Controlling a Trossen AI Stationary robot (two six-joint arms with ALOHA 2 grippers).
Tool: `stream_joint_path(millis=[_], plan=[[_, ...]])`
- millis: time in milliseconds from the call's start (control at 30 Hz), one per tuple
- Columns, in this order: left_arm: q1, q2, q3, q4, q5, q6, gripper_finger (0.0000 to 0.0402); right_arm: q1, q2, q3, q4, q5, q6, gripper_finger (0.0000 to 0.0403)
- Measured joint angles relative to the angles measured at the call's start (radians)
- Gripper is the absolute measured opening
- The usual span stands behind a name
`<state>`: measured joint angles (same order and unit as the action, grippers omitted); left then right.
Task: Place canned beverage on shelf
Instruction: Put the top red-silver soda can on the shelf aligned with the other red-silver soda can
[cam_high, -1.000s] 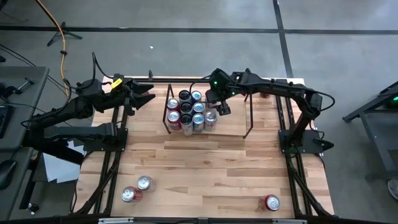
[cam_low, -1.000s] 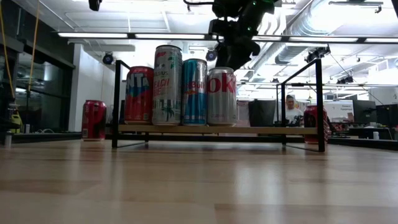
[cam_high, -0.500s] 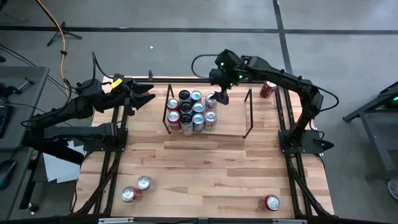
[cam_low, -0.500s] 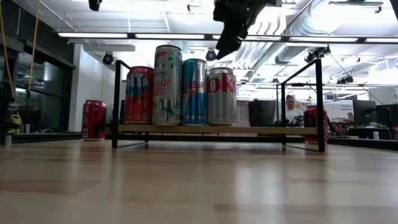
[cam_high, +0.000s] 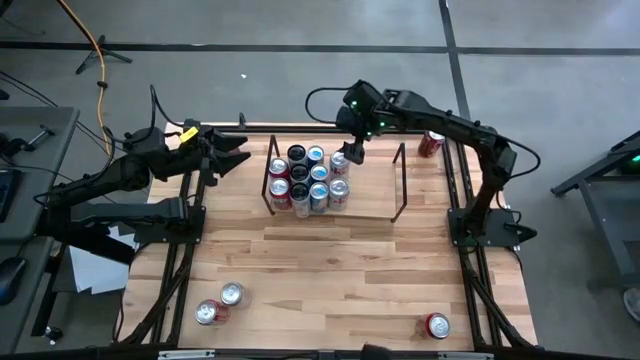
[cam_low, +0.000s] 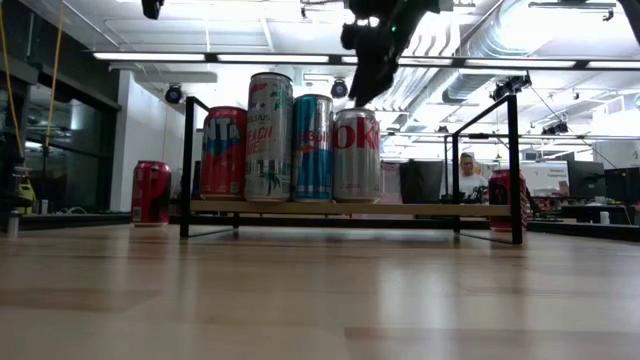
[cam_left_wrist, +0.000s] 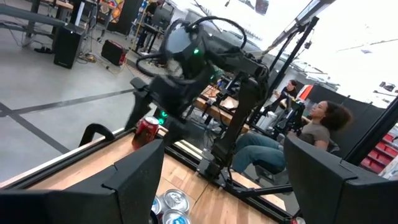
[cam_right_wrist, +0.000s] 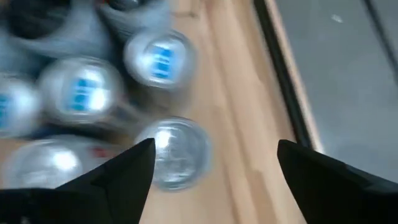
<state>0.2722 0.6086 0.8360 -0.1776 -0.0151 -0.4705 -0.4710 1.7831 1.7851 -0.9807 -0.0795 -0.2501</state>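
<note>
The shelf (cam_high: 372, 188) stands at the table's far middle, a low black-rod rack; in the low view its flat top (cam_low: 420, 209) carries several upright cans (cam_low: 300, 140). From above, the cans (cam_high: 308, 178) crowd its left half. My right gripper (cam_high: 351, 152) hovers open and empty above the far right of the can cluster; the low view shows it (cam_low: 365, 75) clear above the can tops. Its wrist view looks down on a silver can top (cam_right_wrist: 175, 152) between the spread fingers. My left gripper (cam_high: 235, 152) waits open at the table's far left.
Two cans (cam_high: 220, 302) stand at the near left and one red can (cam_high: 437, 325) at the near right. A red can (cam_high: 432, 143) stands at the far right beside the shelf. Another red can (cam_low: 151, 192) stands left of the shelf. A person (cam_left_wrist: 311, 127) sits beyond the table.
My right gripper has risen from just above the cans on the shelf and gone a little toward the table's far edge. The cans stay upright where they were.
</note>
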Motion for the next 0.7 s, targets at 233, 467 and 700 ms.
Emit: stream_joint_path(millis=[233, 467, 700], plan=[[0.0, 0.0, 0.0, 0.001, 0.007, -0.007, 0.0282, -0.064, 0.074, 0.0, 0.021, 0.018, 0.066, 0.0231], [0.0, 0.0, 0.0, -0.004, 0.007, -0.007, 0.0282, -0.102, 0.112, 0.0, 0.003, -0.092, 0.114, 0.0017], [0.0, 0.0, 0.0, -0.012, 0.005, -0.006, 0.0282, -0.09, 0.118, 0.0, -0.009, -0.089, 0.14, 0.0004]])
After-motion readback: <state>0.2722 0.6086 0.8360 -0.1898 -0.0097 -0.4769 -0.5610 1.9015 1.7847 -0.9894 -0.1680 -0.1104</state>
